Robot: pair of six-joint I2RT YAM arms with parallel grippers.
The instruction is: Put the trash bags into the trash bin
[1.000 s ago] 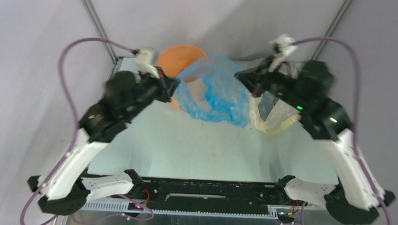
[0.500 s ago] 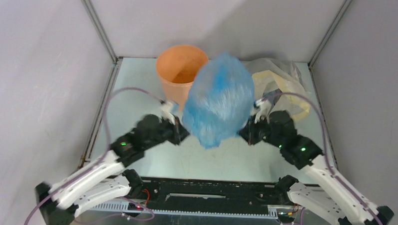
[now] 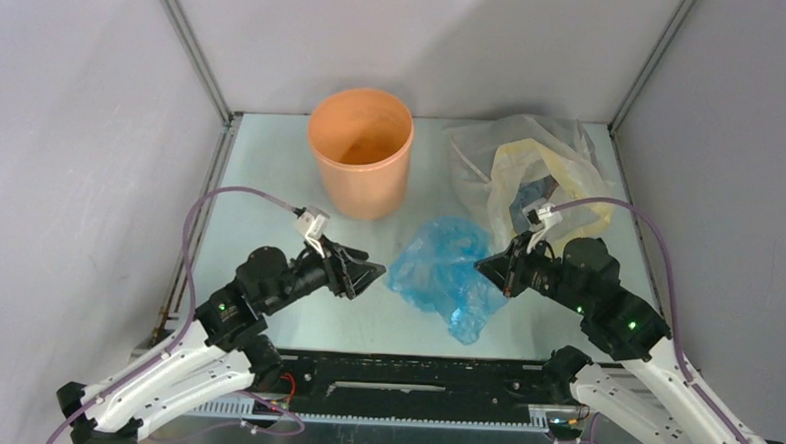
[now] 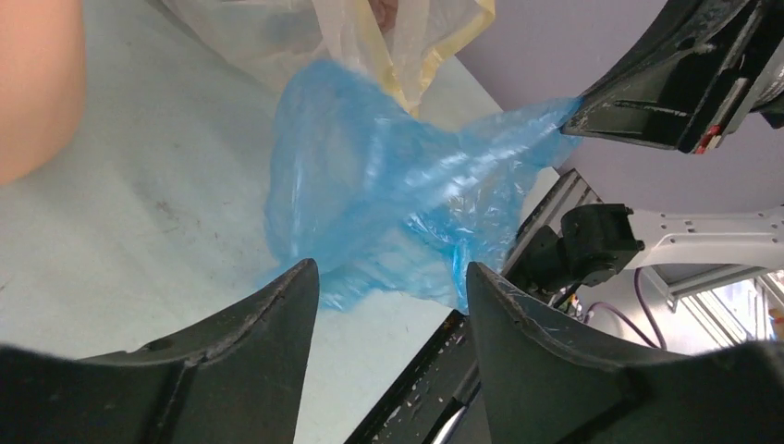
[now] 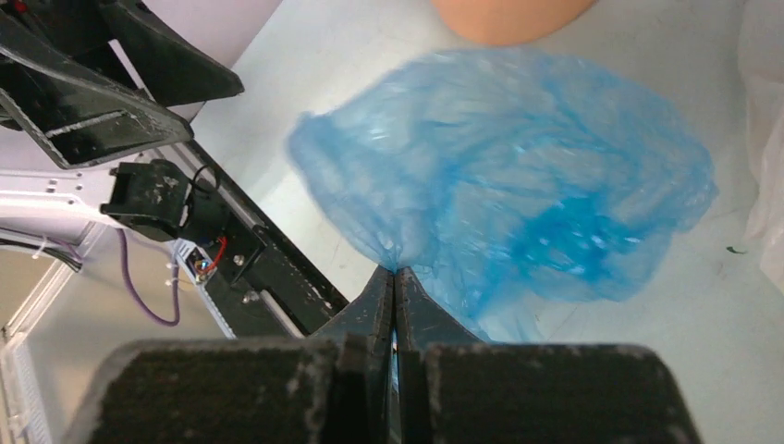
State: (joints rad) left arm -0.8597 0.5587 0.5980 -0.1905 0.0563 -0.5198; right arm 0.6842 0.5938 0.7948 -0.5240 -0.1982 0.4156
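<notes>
— Trash bag [image 3: 437,273] location?
— Hanging over table [image 3: 271,208], near trash bin [image 3: 359,167], not in it. Right gripper [image 3: 481,267] pinched tight on one edge, holding it up; left gripper [image 3: 373,271] parted, empty, just beside.

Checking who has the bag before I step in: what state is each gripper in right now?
Left gripper: open, holding nothing; the trash bag lies beyond its fingers.
Right gripper: closed, pinching an edge of the trash bag.
</notes>
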